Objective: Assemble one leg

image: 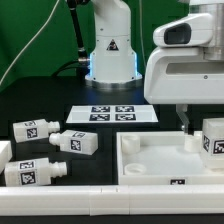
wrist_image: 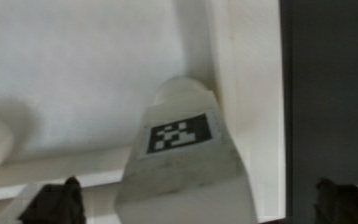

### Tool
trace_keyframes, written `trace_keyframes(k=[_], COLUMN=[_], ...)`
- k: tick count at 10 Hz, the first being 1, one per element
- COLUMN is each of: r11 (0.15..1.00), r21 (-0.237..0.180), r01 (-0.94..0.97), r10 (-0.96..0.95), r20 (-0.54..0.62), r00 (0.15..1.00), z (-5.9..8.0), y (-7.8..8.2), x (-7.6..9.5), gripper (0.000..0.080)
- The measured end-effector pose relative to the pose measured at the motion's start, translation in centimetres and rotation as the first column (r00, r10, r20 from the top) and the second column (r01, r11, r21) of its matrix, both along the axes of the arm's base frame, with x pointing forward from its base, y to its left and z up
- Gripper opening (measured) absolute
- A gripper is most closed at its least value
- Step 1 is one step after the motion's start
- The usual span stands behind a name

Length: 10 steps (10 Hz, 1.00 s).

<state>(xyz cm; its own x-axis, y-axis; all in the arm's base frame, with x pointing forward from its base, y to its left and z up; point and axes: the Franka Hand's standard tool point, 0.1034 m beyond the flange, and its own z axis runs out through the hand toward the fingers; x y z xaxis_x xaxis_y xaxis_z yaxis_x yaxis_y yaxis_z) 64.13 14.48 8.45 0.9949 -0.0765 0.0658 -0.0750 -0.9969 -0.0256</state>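
The leg I am over is a chunky white square-section block, its black-and-white tag facing my wrist camera. It sits inside the tray, close against the tray's wall, at the exterior view's right edge.

My jaws are apart: both dark fingertips show in the wrist view, one on each side of the leg, with a clear gap between each and the white plastic. Neither touches it.

The wrist view alone shows that gap, and the tray wall running just beside the leg with the dark bench beyond it. The exterior view alone shows three more legs lying on the bench at its left, well apart from the tray, and the marker board between them and my base. I cannot tell from either view whether the leg stands fully upright.

The tray floor is open towards the exterior view's left of the leg; the wall crowds the other side.
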Motion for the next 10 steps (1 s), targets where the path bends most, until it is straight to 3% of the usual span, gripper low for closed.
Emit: trace_keyframes(k=[2,3,4,5,6,8,10], r11=[0.991,0.991,0.991,0.991,0.991,0.995,0.994], r21=[-0.027,-0.027,-0.027,-0.027,-0.027,-0.024,-0.003], r01=[-0.132,-0.132,-0.13,-0.129,-0.128,-0.096,0.114], r10=[0.132,0.132,0.13,0.129,0.128,0.096,-0.113], r20=[0.004,0.003,0.003,0.003,0.003,0.003,0.023], r00=[0.991,0.991,0.992,0.992,0.992,0.995,0.993], z=[0.0,-0.01,-0.02,-0.02,-0.02,-0.03,-0.01], y=[-0.07,-0.12,-0.12,-0.13,-0.13,-0.12,-0.07], x=[0.03,0.03,0.02,0.01,0.01,0.01,-0.33], gripper=[0.0649,0.0557,0.041,0.041,0.0282,0.0282,0.0282])
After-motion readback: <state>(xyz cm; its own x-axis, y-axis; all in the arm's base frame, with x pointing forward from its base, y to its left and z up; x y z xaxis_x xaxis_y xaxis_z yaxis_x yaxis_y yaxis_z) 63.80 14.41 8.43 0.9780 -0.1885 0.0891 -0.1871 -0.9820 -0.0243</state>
